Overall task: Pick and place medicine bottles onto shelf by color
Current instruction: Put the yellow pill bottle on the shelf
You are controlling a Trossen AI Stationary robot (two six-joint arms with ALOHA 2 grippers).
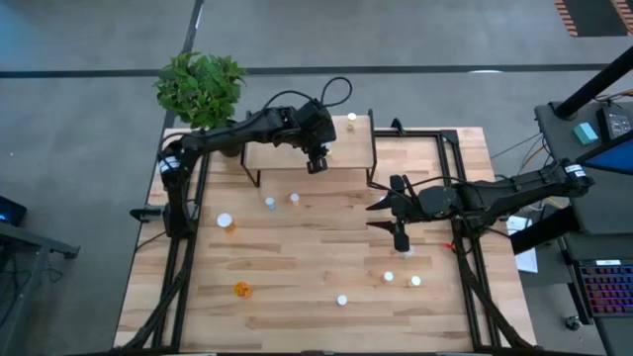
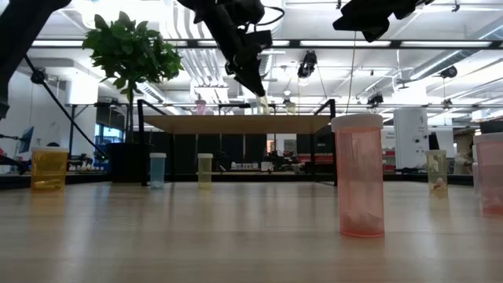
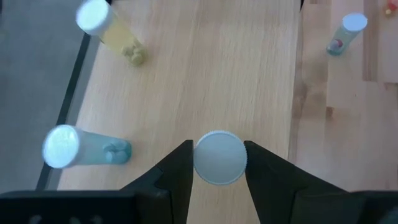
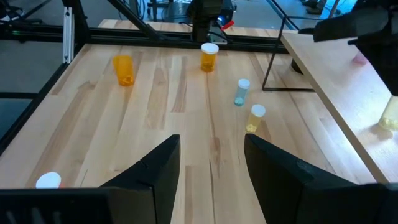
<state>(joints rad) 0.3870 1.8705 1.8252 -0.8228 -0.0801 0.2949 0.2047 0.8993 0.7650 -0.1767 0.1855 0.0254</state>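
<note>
The left gripper (image 3: 217, 163) hangs over the shelf (image 1: 287, 158), at twelve o'clock on the table (image 1: 316, 267). Its jaws bracket a white-capped bottle (image 3: 219, 157); whether they grip or have let go, I cannot tell. A yellowish bottle (image 3: 112, 32) and a bluish bottle (image 3: 84, 148) already stand on the shelf, probably sorted by color. The right gripper (image 4: 211, 168) waits empty and spread at three o'clock. Other bottles, including an orange one (image 1: 241, 290), stay scattered on the table.

The left arm reaches across the far side of the table, its left gripper (image 1: 316, 164) pointing down with fingers (image 3: 177, 171) close on either side of a round cap, while the right gripper (image 1: 400, 240) hovers mid-table, fingers spread and empty.
</note>
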